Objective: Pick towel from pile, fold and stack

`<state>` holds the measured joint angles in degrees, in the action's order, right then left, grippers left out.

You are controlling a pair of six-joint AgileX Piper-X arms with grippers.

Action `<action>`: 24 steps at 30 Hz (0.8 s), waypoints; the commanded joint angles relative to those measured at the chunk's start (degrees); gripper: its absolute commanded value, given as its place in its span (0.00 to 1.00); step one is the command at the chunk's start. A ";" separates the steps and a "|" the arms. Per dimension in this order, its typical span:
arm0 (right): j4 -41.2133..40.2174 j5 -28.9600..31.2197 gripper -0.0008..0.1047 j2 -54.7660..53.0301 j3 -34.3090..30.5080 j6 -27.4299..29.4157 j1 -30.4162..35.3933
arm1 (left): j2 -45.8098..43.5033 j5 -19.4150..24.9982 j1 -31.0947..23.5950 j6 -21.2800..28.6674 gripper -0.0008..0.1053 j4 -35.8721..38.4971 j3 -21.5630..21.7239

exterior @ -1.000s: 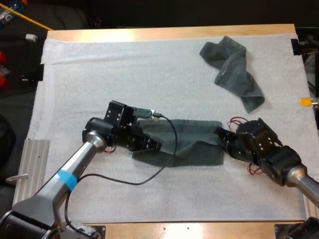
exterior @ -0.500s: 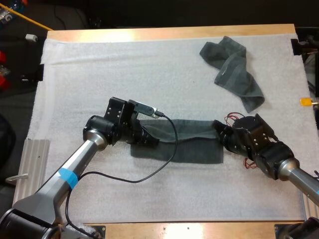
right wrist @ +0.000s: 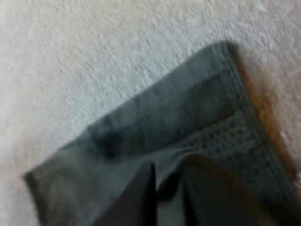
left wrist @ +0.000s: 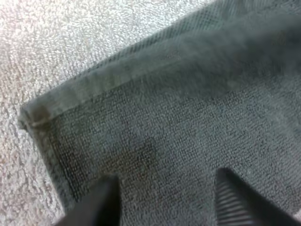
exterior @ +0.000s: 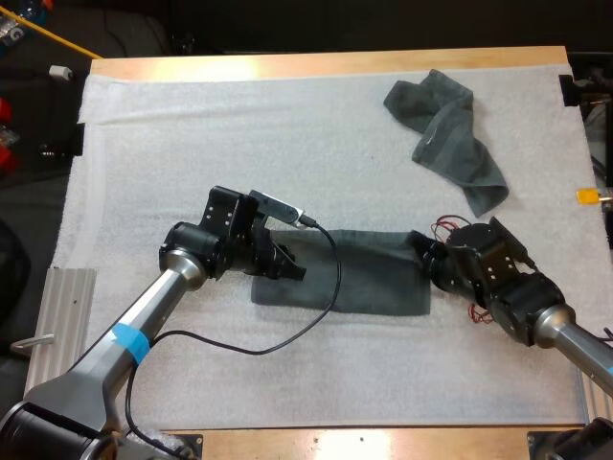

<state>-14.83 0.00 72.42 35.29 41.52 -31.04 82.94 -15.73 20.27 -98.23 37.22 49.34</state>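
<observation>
High view: a crumpled towel [exterior: 445,139] lies at the far right of the white mat [exterior: 192,125], well apart from the left arm and from the flat towel [exterior: 369,283] spread near the mat's middle. The left gripper [exterior: 287,268] is stretched low over the flat towel's left end, with its fingers wide apart above the cloth near a hemmed corner. The right gripper [exterior: 428,266] reaches in low at the towel's right edge, its fingers drawn narrow and pinching the cloth there.

no readable text, labels or numbers
</observation>
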 commanded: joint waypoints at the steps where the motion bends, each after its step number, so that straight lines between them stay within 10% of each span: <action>1: 1.60 0.00 0.32 -0.14 0.38 0.72 0.22 | -0.04 0.99 0.22 0.51 0.48 -0.55 0.31; 5: 7.12 0.00 0.55 -0.14 0.38 0.93 0.22 | -0.37 0.99 0.22 0.90 0.49 -0.83 0.31; 24: -15.60 -1.86 0.54 -13.71 1.57 24.50 0.22 | -31.63 -2.76 0.22 -3.48 0.50 12.40 0.31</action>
<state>-28.95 -2.22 59.43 36.20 64.69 -31.04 51.95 -18.00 20.27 -100.73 48.80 49.34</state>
